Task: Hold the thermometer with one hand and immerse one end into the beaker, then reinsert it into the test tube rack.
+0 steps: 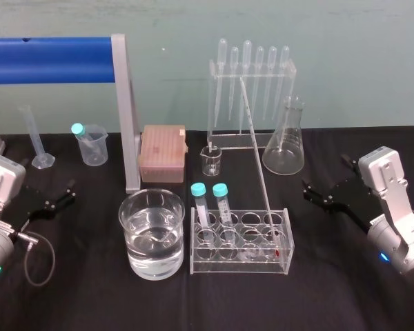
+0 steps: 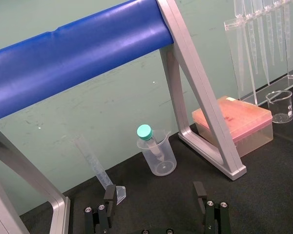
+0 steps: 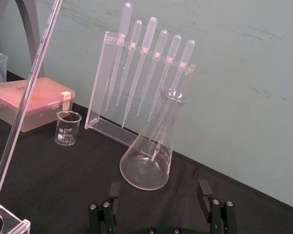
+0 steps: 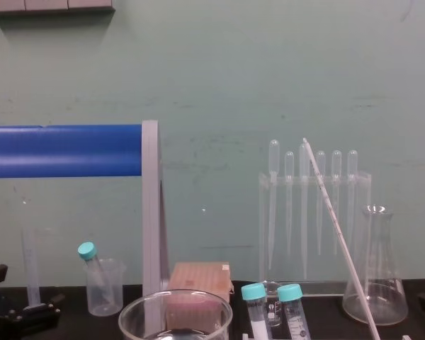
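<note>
The thermometer leans in the clear test tube rack, its lower end in a right-hand hole and its top tilted back toward the pipette stand. It also crosses the right wrist view and the chest view. The beaker, wide and partly filled with water, stands just left of the rack. My right gripper hovers above the table to the right of the rack, open and empty. My left gripper sits at the far left, also open and empty.
Two teal-capped tubes stand in the rack's left holes. Behind are a pipette stand, a conical flask, a small glass beaker and a pink tip box. A blue bar on a grey post, a plastic beaker and a graduated cylinder stand at the left.
</note>
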Robot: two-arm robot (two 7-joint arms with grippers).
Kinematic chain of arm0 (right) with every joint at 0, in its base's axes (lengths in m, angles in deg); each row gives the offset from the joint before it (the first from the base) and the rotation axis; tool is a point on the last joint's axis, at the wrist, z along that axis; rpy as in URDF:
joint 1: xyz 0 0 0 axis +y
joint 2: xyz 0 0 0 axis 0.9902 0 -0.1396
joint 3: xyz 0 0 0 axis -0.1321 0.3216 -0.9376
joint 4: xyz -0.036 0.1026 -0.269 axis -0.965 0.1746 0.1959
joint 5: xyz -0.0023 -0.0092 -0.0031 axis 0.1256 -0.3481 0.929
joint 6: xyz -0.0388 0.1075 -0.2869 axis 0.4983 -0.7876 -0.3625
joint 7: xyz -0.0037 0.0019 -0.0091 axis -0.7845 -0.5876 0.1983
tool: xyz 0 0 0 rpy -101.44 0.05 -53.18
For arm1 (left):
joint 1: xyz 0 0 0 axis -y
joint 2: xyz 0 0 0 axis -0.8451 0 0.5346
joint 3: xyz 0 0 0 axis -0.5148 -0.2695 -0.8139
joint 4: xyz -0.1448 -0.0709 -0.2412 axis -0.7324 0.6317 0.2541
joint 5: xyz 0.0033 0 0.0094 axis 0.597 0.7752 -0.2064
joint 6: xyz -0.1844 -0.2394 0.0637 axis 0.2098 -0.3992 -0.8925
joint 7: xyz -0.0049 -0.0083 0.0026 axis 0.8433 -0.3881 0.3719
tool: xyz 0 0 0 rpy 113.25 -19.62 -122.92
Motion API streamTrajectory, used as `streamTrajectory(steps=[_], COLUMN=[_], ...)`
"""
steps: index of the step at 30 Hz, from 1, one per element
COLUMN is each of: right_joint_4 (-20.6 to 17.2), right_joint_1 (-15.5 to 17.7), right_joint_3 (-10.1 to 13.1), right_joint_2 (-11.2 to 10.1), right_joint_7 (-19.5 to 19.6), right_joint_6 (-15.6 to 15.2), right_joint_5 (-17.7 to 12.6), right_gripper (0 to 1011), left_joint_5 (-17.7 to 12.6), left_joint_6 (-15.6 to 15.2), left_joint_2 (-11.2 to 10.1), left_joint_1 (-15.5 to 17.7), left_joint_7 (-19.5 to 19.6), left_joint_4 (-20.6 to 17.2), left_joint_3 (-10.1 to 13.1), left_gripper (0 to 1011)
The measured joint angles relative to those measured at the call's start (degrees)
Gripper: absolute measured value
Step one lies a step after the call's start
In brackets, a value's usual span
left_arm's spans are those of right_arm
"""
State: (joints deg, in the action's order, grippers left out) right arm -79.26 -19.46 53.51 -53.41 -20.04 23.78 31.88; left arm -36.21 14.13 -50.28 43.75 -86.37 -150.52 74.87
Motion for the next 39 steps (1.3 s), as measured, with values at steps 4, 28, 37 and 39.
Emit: streamTrajectory(steps=[4, 28, 37, 39], right_joint_4=[0.0, 0.0, 0.0, 0.0], right_joint_1=[0.0, 0.0, 0.0, 0.0], right_joint_3=[0.0, 0.0, 0.0, 0.0], right_joint_2=[0.0, 0.0, 0.0, 0.0], right_joint_7=[0.0, 0.0, 0.0, 0.0], right_joint_6=[0.0, 0.0, 0.0, 0.0], right_joint_5=[0.0, 0.0, 0.0, 0.0], right_gripper=[1000, 1000, 1000, 1000], left_joint_5=[0.0, 0.0, 0.0, 0.0], left_joint_6=[0.0, 0.0, 0.0, 0.0], left_joint_2=[0.0, 0.0, 0.0, 0.0], left_joint_1=[0.0, 0.0, 0.0, 0.0], left_joint_7=[0.0, 0.0, 0.0, 0.0], left_joint_4=[0.0, 0.0, 0.0, 0.0], left_joint_3=[0.0, 0.0, 0.0, 0.0], left_gripper=[1008, 1008, 1008, 1008])
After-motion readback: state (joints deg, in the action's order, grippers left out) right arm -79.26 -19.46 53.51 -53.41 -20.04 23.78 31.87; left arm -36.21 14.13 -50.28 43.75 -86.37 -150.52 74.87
